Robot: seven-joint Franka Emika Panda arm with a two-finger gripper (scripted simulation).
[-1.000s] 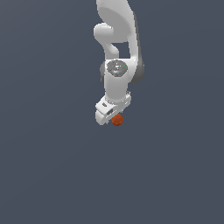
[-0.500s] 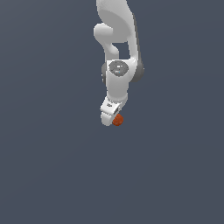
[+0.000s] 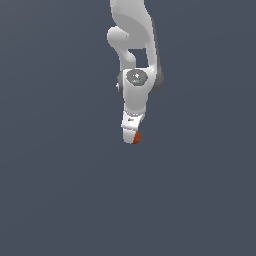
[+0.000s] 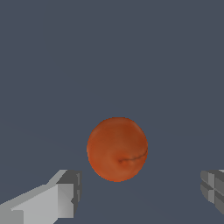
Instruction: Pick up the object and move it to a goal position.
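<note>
The object (image 4: 117,148) is a small orange-red ball with a faint dark crease, lying on the flat grey floor. The wrist view shows it between the two grey fingertips (image 4: 65,192), with a narrow gap on the left and a wide one on the right, so neither touches it. My gripper (image 4: 140,192) is open. Seen from the exterior view, the white arm hangs down from the top and the gripper (image 3: 132,137) hides most of the object (image 3: 137,138), which peeks out as an orange sliver at the right side of the hand's lower end.
A plain dark grey floor (image 3: 60,190) fills both views. No other objects, walls or edges show. No goal marker is visible.
The hand has turned and swung slightly, now covering more of the ball, which showed more fully beside the fingers a second ago. The ball has not moved.
</note>
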